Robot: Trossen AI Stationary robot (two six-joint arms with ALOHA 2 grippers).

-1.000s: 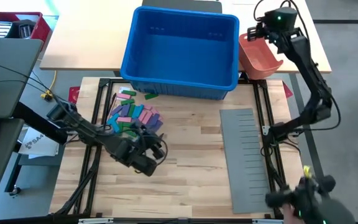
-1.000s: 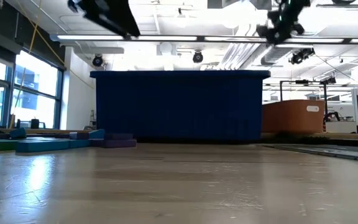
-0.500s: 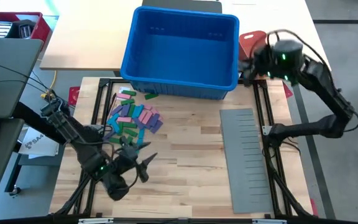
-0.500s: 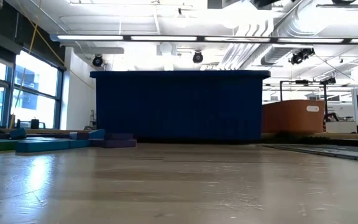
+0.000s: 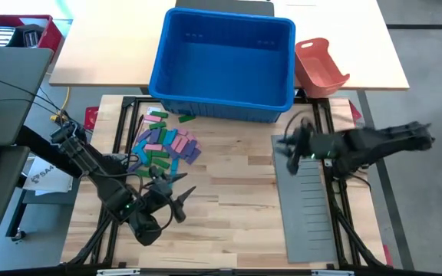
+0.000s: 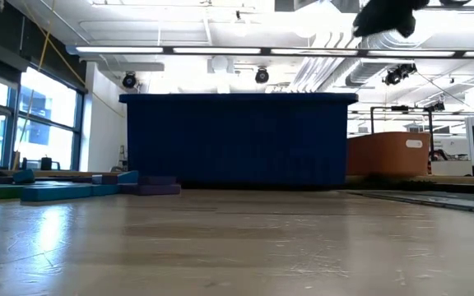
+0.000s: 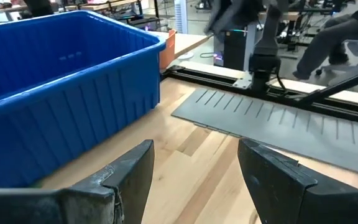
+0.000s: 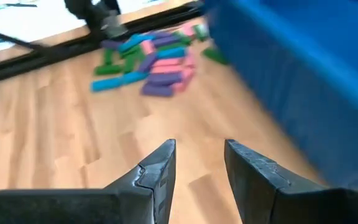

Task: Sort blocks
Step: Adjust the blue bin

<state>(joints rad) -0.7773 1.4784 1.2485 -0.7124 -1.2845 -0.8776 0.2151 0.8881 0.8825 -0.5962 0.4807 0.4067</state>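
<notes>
The blocks [image 5: 163,143], a loose heap of green, pink, purple and blue pieces, lie flat on the wooden table [image 5: 229,207] just in front of the blue bin's left part; they also show in the right wrist view [image 8: 151,62] and the low view [image 6: 64,190]. My left gripper [image 5: 179,201] hovers open, near and slightly right of the heap, with nothing between its fingers [image 7: 132,171]. My right gripper [image 5: 288,151] hangs open over the far end of the grey slotted sheet [image 5: 307,199], pointing toward the heap, with nothing between its fingers [image 8: 160,165].
A large blue bin [image 5: 222,61] stands along the table's far edge. An orange-red tray [image 5: 321,67] sits to the bin's right. The grey slotted sheet covers the table's right strip. Bare wood lies between the heap and the sheet. Black frame rails [image 5: 121,146] run along both sides.
My right arm has swung from beside the orange-red tray at the far right, down and toward the near side, and now hangs over the grey sheet's far end. My left gripper first drew back toward the table's near left and rolled, then kept still. The blocks have not moved.
</notes>
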